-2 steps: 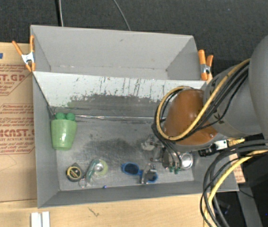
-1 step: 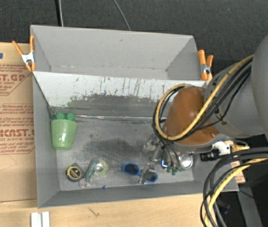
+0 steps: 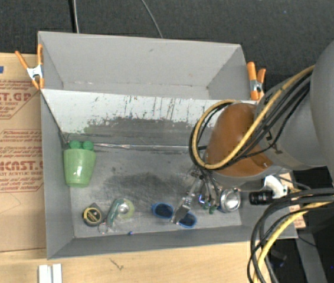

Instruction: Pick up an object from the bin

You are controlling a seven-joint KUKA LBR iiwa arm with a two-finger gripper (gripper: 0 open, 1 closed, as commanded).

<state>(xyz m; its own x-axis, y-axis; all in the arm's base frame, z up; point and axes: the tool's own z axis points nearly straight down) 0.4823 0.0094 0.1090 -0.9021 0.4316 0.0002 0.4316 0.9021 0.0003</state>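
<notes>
My gripper (image 3: 194,198) reaches down at the bin's front right, under the orange cover. Its tip is right over a blue thing (image 3: 173,214) made of two small oval parts, lying near the front wall; whether it touches the blue thing I cannot tell. A small shiny round thing (image 3: 231,200) lies just right of the gripper, against the right wall.
A light green cup (image 3: 78,164) lies on its side by the left wall. Near the front left are a small black and gold round thing (image 3: 92,215) and a clear greenish thing (image 3: 119,210). Cables loop round the wrist above the gripper.
</notes>
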